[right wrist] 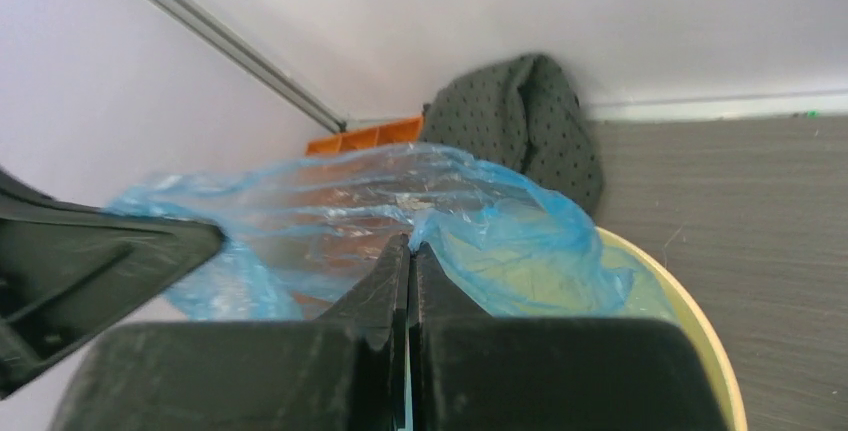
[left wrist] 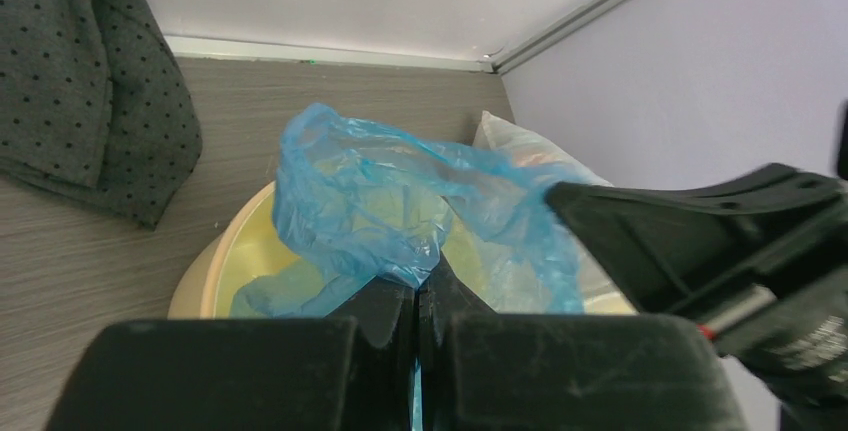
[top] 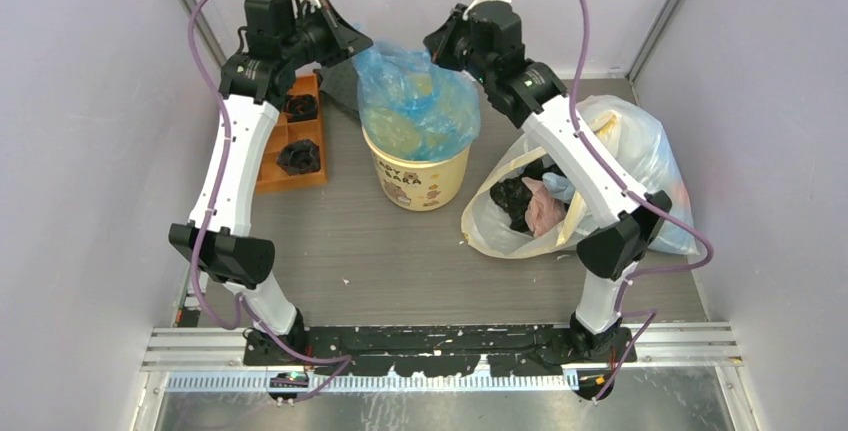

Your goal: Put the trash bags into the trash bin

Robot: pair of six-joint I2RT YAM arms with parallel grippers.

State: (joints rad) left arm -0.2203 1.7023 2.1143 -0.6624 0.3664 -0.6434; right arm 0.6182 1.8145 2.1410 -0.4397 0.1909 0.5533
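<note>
The light-blue translucent trash bag (top: 415, 96) hangs stretched open above and partly inside the cream-yellow trash bin (top: 415, 176), which stands upright mid-table. My left gripper (top: 352, 43) is shut on the bag's left edge, above the bin's far-left rim. My right gripper (top: 438, 51) is shut on the bag's right edge, above the bin's far-right rim. In the left wrist view the bag (left wrist: 400, 211) bunches at my closed gripper (left wrist: 418, 286) over the bin (left wrist: 215, 271). In the right wrist view the bag (right wrist: 400, 211) is pinched by my gripper (right wrist: 410, 246) over the bin's rim (right wrist: 700, 331).
An orange compartment tray (top: 290, 146) with black parts lies left of the bin. A large whitish-clear sack (top: 580, 186) with yellow patches and dark contents lies to the right, under my right arm. A dark dotted cloth (left wrist: 90, 81) lies at the back by the wall.
</note>
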